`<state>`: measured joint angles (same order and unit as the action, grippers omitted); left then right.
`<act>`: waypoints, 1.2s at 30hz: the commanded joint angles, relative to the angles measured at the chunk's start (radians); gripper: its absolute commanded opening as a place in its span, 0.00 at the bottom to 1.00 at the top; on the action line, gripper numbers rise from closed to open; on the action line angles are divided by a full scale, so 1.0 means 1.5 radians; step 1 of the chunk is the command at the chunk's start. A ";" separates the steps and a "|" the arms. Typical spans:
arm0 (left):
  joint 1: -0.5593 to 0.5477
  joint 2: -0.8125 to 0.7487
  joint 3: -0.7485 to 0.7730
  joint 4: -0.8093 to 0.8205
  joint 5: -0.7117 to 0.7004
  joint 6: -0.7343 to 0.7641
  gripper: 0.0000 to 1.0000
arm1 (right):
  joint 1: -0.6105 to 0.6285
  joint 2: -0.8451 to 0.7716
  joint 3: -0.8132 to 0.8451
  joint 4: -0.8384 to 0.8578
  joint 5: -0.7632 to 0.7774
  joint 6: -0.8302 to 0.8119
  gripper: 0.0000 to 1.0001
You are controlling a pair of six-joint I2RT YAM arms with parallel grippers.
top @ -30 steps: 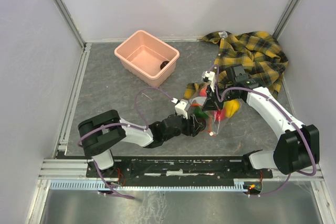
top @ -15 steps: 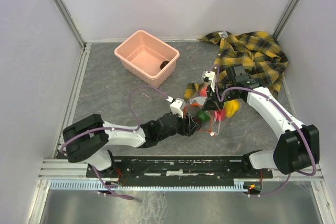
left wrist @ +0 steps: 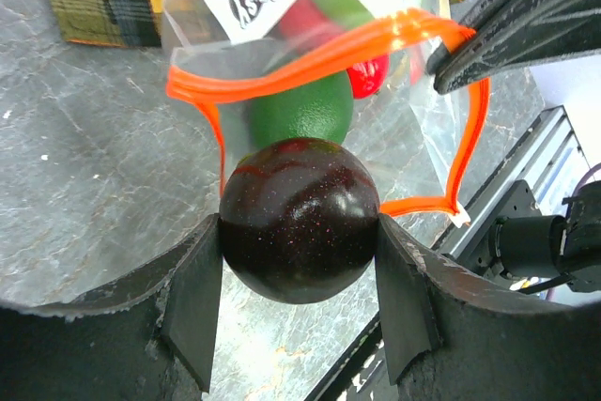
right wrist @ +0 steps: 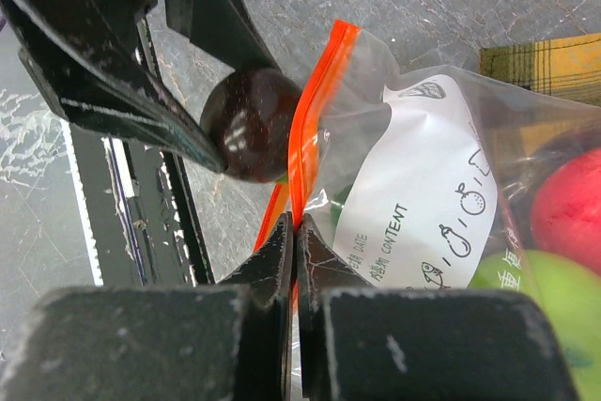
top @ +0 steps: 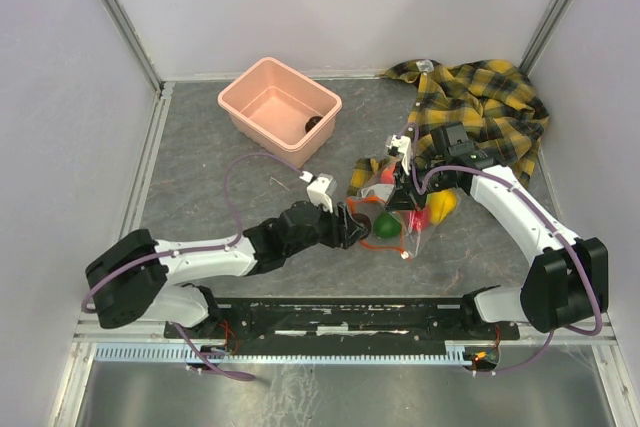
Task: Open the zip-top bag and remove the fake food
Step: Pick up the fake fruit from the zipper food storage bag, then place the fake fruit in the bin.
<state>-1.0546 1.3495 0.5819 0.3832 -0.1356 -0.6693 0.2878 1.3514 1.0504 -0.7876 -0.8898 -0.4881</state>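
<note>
The clear zip-top bag (top: 405, 209) lies open at the table's middle right, its orange-red zip strip (left wrist: 310, 58) forming a wide mouth. My left gripper (left wrist: 299, 232) is shut on a dark brown glossy ball (left wrist: 299, 220) and holds it just outside the bag's mouth (top: 358, 225). A dark green fruit (top: 385, 226) sits in the mouth, with red (top: 418, 215) and yellow-orange (top: 443, 205) fruits deeper inside. My right gripper (right wrist: 295, 228) is shut on the zip strip (right wrist: 315, 105) and holds that edge up (top: 402, 192).
The pink tub (top: 280, 109) stands at the back left with a brown fruit (top: 312, 125) inside it. The yellow-and-black plaid shirt (top: 480, 107) lies crumpled at the back right, partly under the bag. A metal rail (top: 340, 317) runs along the near edge.
My left gripper has drawn back to the left, out of the bag, with the dark brown ball in it. The dark green fruit now shows in the mouth. The right arm has not moved.
</note>
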 commanded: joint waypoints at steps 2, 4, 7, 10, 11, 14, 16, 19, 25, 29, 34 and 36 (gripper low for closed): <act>0.033 -0.058 0.006 -0.040 0.048 -0.005 0.38 | -0.002 0.000 0.028 0.003 -0.015 -0.012 0.02; 0.049 -0.072 0.008 -0.051 0.071 -0.003 0.38 | -0.001 0.002 0.029 0.002 -0.014 -0.012 0.02; 0.084 -0.086 0.008 -0.060 0.122 -0.005 0.38 | -0.002 0.003 0.028 0.001 -0.013 -0.013 0.02; 0.118 -0.099 0.018 -0.080 0.178 0.004 0.38 | -0.002 0.004 0.029 0.001 -0.011 -0.014 0.02; 0.129 -0.103 0.024 -0.091 0.197 0.010 0.38 | -0.002 0.005 0.030 0.001 -0.011 -0.014 0.02; 0.164 -0.113 0.043 -0.122 0.255 0.036 0.38 | -0.002 0.006 0.030 0.001 -0.011 -0.014 0.01; 0.191 -0.116 0.049 -0.134 0.302 0.048 0.38 | -0.002 0.006 0.029 0.000 -0.011 -0.015 0.02; 0.235 -0.114 0.055 -0.144 0.375 0.059 0.38 | -0.002 0.005 0.030 0.000 -0.010 -0.016 0.02; 0.284 -0.106 0.080 -0.168 0.443 0.082 0.38 | -0.002 0.006 0.030 -0.001 -0.009 -0.016 0.02; 0.310 -0.099 0.098 -0.175 0.458 0.089 0.38 | -0.002 0.006 0.031 -0.002 -0.009 -0.017 0.02; 0.344 -0.088 0.121 -0.171 0.472 0.100 0.38 | -0.002 0.008 0.032 -0.003 -0.008 -0.017 0.02; 0.357 -0.083 0.132 -0.166 0.478 0.100 0.38 | -0.002 0.008 0.031 -0.003 -0.008 -0.017 0.02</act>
<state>-0.5533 1.2160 0.7162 0.1017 0.5304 -0.5648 0.2871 1.3590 1.0527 -0.7921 -0.8886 -0.4995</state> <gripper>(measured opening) 0.637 0.024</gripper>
